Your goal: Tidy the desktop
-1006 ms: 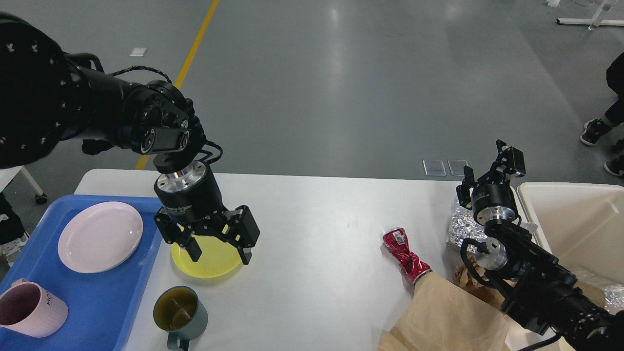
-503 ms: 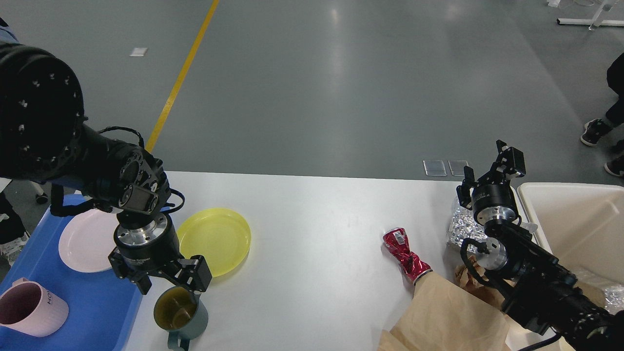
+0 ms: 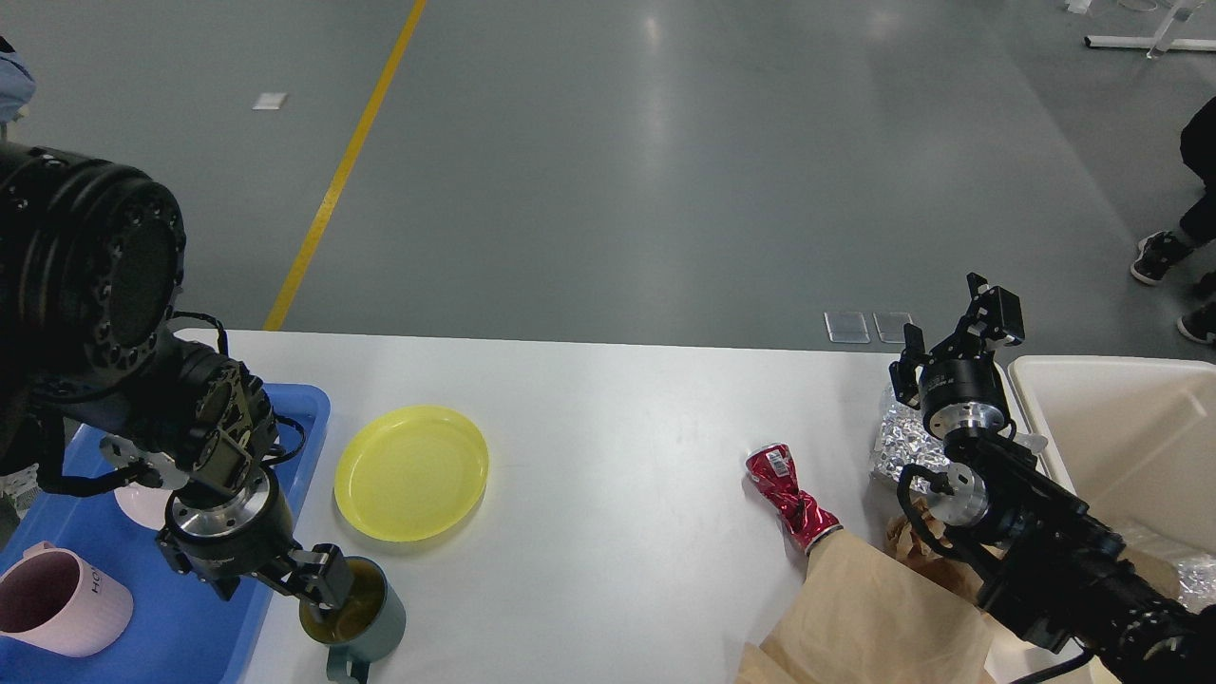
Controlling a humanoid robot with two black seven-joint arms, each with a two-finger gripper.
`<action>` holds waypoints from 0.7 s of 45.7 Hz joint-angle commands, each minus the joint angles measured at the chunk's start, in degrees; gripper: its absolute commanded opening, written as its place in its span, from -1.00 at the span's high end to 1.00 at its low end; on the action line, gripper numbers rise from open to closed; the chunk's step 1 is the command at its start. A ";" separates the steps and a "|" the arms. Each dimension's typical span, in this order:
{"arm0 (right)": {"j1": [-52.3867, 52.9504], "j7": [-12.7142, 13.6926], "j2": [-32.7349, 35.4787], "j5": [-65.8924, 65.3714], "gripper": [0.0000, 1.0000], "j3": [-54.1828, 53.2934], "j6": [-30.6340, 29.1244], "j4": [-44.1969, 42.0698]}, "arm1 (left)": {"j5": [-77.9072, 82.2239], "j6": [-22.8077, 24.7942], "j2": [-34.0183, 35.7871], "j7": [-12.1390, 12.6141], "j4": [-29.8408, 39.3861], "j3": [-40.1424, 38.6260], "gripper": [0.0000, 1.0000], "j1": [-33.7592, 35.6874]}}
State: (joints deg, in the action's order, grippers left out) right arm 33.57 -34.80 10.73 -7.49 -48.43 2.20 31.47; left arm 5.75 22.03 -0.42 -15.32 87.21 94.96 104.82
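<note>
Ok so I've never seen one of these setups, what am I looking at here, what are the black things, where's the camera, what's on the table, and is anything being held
The camera sits in a humanoid robot's head, looking forward and down. The black shapes are its own two arms, each ending in a two-finger gripper.

The left gripper is low at the rim of a dark green mug on the desktop; whether it grips the mug cannot be told. The right gripper is raised, open and empty.

On the white desktop lie a yellow plate, a crushed red can, crumpled foil and a brown paper bag. A blue tray at left holds a pink cup and a pale plate, mostly hidden by the arm. A cream bin stands at right.
</note>
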 commanded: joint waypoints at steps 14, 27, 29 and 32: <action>0.00 0.00 0.00 0.01 -1.00 0.00 0.00 -0.01 | -2.14 -10.95 0.86 0.38 0.86 1.90 -0.89 -4.62; 0.00 0.00 0.00 0.01 -1.00 0.00 0.00 -0.01 | -6.45 -16.05 1.12 0.38 0.77 1.46 -0.89 -7.70; 0.00 0.00 0.00 0.01 -1.00 0.00 0.00 -0.01 | -6.80 -16.67 1.12 0.38 0.77 1.28 -0.89 -7.87; 0.00 0.00 0.00 0.01 -1.00 0.00 0.00 -0.01 | -7.50 -17.72 1.12 0.38 0.77 1.19 -0.89 -8.31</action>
State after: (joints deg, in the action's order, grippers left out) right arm 33.57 -34.80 10.72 -7.49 -48.43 2.20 31.46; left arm -0.52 5.95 0.69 -14.94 87.98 96.42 97.20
